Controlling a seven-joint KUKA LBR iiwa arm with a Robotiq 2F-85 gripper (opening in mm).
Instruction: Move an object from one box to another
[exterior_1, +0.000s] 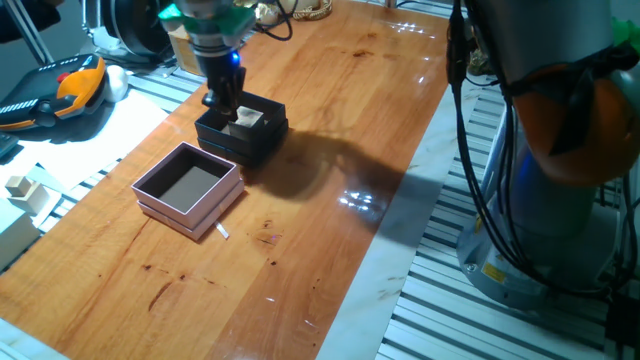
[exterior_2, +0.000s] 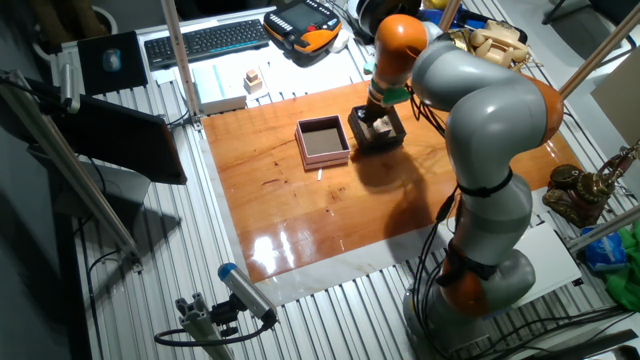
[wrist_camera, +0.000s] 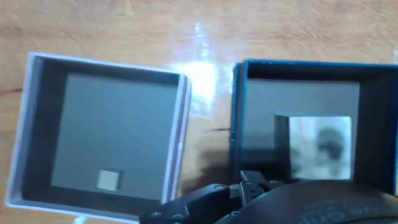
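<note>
Gripper (exterior_1: 226, 108) sits low over the black box (exterior_1: 262, 140) at the upper left of one fixed view; jaws shut. In the hand view the small beige cube (wrist_camera: 109, 180) lies on the dark floor of the pink box (wrist_camera: 181, 124), near its lower edge. A larger pale patch (wrist_camera: 320, 146) shows inside the black box, lower right.

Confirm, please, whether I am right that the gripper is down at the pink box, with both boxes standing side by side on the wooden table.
Not quite: the gripper is down at the black box, not the pink box, as one fixed view shows. The rest holds: both boxes stand side by side on the wooden table.
</note>
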